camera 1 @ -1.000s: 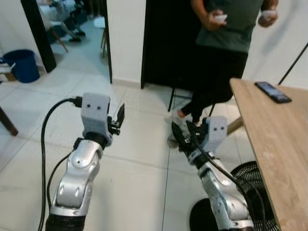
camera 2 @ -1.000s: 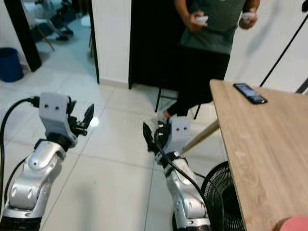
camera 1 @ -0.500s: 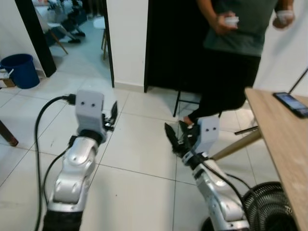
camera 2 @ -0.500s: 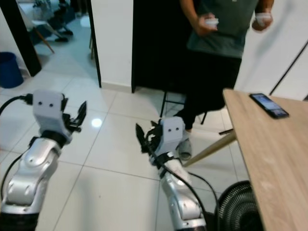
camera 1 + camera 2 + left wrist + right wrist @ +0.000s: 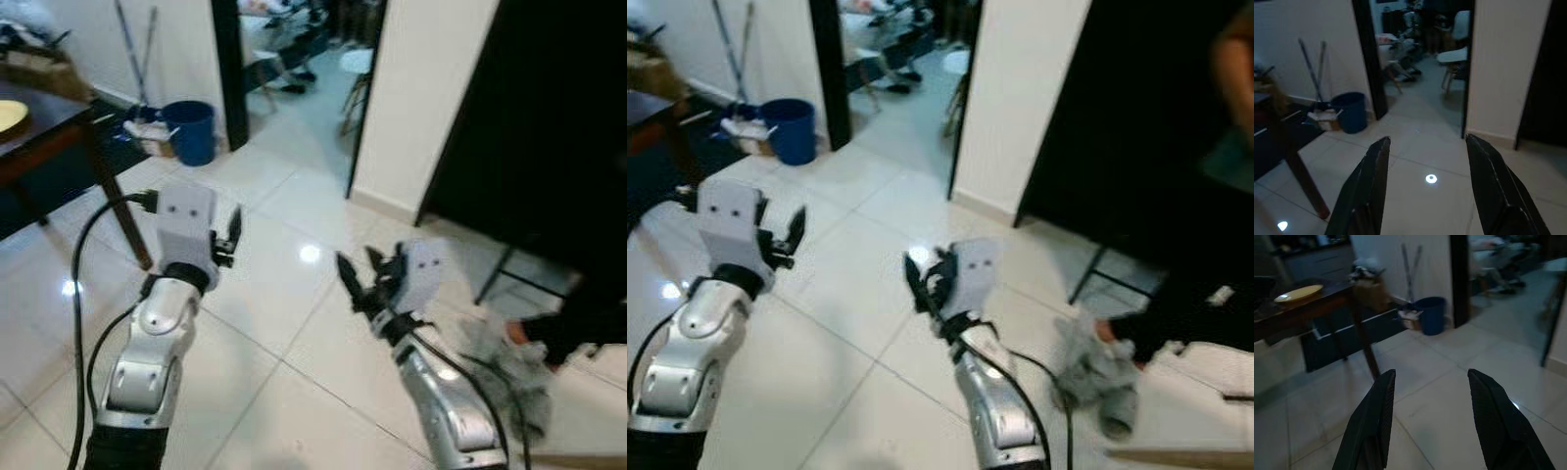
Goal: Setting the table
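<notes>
indoors, on a white tiled floor (image 5: 284, 294), both silver arms are raised in front of the robot with nothing in either gripper. left gripper (image 5: 231, 231) is held up beside the dark table (image 5: 44, 137), its two black fingers (image 5: 1369, 188) spread wide in the left wrist view, pointing toward a doorway (image 5: 1415, 54) beyond the table. right gripper (image 5: 358, 277) is on the far side of the left one from the table, fingers likewise spread wide, with a tile showing between them in the right wrist view. a yellow plate (image 5: 1299, 292) lies on the dark table's top, near its edge; its rim (image 5: 12, 116) also peeks in at the border of the left eye view. a blue bucket (image 5: 189, 131) stands on the floor just past the table's far corner, beside the doorway's black frame (image 5: 228, 59), with two mop handles (image 5: 1411, 264) leaning on the wall behind it. through the doorway, past the bucket, chairs (image 5: 1457, 29) sit in a dimmer room. a white wall section (image 5: 426, 93) divides that doorway from a dark opening (image 5: 1136, 127) well away from the table. a person's foot and dark trouser leg (image 5: 1161, 323) show at that far side, by a grey bundle (image 5: 1097, 377) on the tiles. black cable (image 5: 83, 294) loops along the left arm.
</notes>
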Robot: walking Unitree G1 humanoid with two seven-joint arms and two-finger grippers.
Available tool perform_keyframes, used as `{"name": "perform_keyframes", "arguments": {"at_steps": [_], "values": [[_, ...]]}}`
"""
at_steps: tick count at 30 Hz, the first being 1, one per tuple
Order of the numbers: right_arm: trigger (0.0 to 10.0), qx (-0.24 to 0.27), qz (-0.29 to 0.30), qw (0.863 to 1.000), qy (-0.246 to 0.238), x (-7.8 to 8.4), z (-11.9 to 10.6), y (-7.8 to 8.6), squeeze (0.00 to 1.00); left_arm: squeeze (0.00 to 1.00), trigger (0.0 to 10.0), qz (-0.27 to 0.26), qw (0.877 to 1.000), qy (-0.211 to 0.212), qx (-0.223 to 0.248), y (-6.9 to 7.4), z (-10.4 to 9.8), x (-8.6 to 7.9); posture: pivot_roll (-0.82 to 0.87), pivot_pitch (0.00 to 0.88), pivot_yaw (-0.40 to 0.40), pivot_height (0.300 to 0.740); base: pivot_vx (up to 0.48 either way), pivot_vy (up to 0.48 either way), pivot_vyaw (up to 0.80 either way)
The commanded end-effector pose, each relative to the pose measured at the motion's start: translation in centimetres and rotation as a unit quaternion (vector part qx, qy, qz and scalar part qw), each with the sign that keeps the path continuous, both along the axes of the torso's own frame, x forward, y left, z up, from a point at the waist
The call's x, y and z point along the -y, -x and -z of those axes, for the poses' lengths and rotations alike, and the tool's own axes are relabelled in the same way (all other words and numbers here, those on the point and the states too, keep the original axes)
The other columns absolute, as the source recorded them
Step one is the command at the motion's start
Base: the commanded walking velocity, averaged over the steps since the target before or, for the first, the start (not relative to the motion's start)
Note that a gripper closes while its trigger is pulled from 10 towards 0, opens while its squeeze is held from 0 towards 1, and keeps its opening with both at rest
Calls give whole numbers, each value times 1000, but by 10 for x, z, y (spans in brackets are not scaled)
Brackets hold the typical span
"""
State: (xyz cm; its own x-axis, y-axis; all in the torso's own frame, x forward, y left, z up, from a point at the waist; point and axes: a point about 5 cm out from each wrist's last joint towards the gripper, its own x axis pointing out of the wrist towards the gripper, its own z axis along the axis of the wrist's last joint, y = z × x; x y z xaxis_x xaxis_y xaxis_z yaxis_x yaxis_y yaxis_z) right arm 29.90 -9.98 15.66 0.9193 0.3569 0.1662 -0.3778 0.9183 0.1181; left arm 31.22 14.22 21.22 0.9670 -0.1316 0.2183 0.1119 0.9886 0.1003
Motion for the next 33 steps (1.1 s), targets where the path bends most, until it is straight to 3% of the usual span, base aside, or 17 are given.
{"name": "perform_keyframes", "arguments": {"at_steps": [1,12,33], "values": [[10000,-6,2,1000,5,5,3,2,0,0,10000,7,1000,-4,-6,0,3,5,26,0,40,740,480,0,781],[10000,-2,-39,999,10,-4,2,7,0,0,10000,4,1000,-5,-7,0,3,4,23,0,38,740,480,0,781],[10000,-4,-27,1000,-1,5,-1,6,0,0,10000,14,1000,-8,-6,-3,3,7,8,0,56,740,480,0,781]]}}
